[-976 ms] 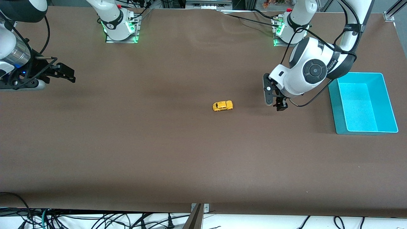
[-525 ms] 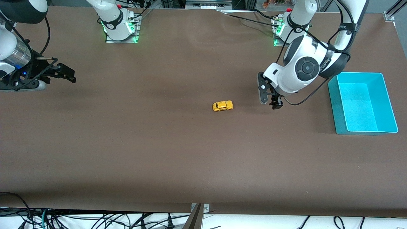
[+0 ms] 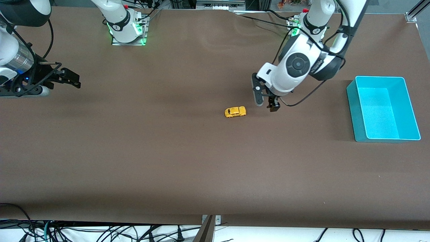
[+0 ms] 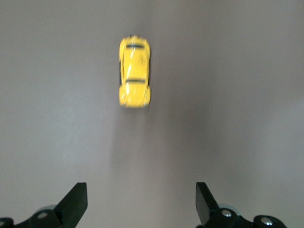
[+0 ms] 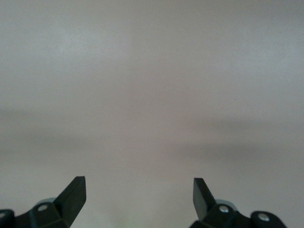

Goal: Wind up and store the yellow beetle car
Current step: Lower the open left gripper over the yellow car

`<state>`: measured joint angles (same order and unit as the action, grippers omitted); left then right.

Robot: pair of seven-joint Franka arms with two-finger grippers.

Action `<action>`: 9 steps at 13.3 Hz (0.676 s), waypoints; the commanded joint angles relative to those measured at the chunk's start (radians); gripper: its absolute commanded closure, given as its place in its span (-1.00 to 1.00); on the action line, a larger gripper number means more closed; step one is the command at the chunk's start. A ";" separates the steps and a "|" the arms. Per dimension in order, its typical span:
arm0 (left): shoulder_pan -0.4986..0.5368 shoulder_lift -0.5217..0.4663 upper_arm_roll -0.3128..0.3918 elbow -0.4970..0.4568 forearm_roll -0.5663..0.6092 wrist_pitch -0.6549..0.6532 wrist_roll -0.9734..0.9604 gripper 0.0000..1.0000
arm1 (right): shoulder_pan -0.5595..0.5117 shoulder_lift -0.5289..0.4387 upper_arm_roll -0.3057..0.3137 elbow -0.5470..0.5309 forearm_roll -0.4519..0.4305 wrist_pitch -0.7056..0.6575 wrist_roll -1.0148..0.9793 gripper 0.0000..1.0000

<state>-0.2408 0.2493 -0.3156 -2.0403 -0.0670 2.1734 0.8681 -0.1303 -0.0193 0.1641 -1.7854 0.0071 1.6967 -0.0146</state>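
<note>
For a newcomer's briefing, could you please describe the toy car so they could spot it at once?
On the brown table, look near the middle, toward the blue bin's end. The toy car sits beside the open left gripper; it is the only yellow thing, tiny and rounded.

Brown table (image 3: 168, 151), open turquoise bin (image 3: 351, 111) toward the left arm's end, cables (image 3: 100, 232) along the near edge

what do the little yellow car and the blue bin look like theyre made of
The yellow beetle car looks like glossy painted metal or hard plastic: its roof shows shine in the left wrist view; which one is unclear. The turquoise bin looks like moulded plastic, with smooth, uniform thin walls.
</note>
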 commanded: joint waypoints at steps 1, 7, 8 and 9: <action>-0.070 0.043 0.007 0.002 -0.023 0.071 -0.088 -1.00 | -0.009 0.019 -0.006 0.030 0.001 -0.028 -0.001 -1.00; -0.187 0.181 0.012 0.070 -0.016 0.203 -0.263 -1.00 | -0.012 0.027 -0.020 0.032 0.010 -0.028 0.004 -1.00; -0.193 0.203 0.012 0.090 -0.011 0.206 -0.282 -1.00 | -0.012 0.027 -0.020 0.032 0.011 -0.028 0.004 -1.00; -0.210 0.227 0.015 0.110 -0.010 0.218 -0.294 -1.00 | -0.014 0.027 -0.021 0.032 0.013 -0.026 0.004 -1.00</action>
<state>-0.4196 0.4164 -0.3151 -2.0009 -0.0704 2.3833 0.6065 -0.1385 -0.0040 0.1460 -1.7851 0.0074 1.6960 -0.0145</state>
